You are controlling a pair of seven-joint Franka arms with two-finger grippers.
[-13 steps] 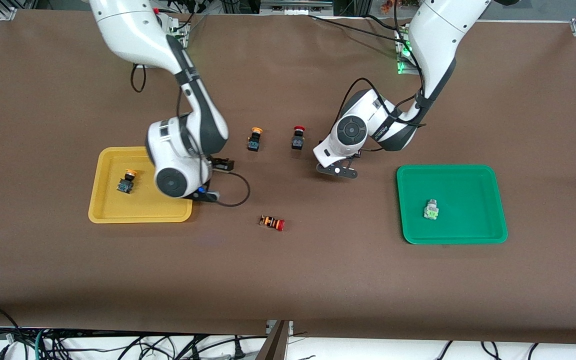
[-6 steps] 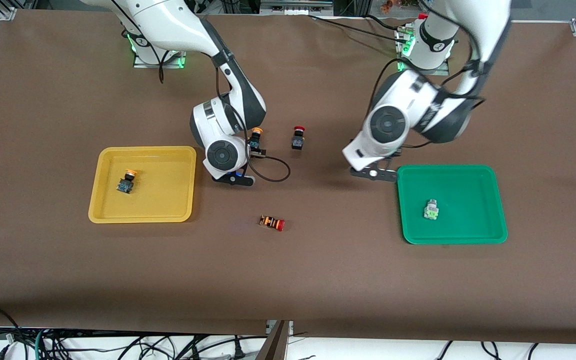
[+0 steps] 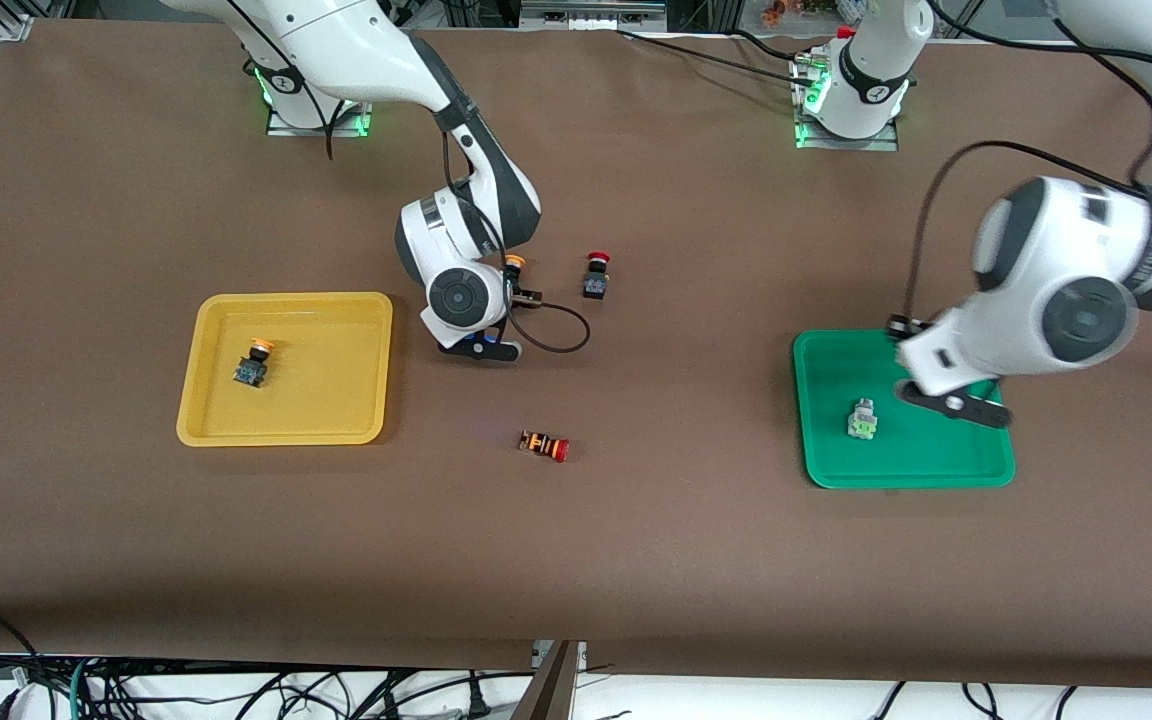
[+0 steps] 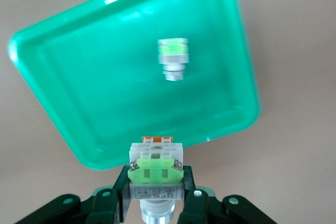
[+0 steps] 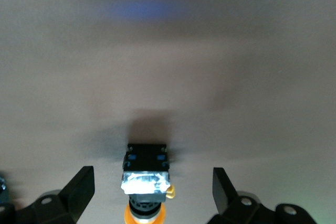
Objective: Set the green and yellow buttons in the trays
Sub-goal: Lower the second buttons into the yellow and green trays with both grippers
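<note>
My left gripper (image 4: 156, 178) is shut on a green-faced switch (image 4: 156, 167) and holds it over the green tray (image 3: 921, 462), above the rim farthest from the front camera. A second green switch (image 3: 863, 418) lies in that tray; it also shows in the left wrist view (image 4: 172, 59). My right gripper (image 5: 152, 190) is open, low over the table, its fingers either side of a yellow-capped black button (image 5: 147, 174) without touching it. Only that button's cap (image 3: 514, 263) shows in the front view. Another yellow-capped button (image 3: 254, 362) lies in the yellow tray (image 3: 336, 405).
A black button with a red cap (image 3: 595, 277) stands just toward the left arm's end from my right gripper. A red-capped button with an orange-striped body (image 3: 545, 445) lies on its side nearer the front camera. A cable loop (image 3: 561, 338) hangs by the right wrist.
My left arm has swung from the middle of the table to over the green tray. My right arm has moved from the yellow tray to the yellow-capped button on the table.
</note>
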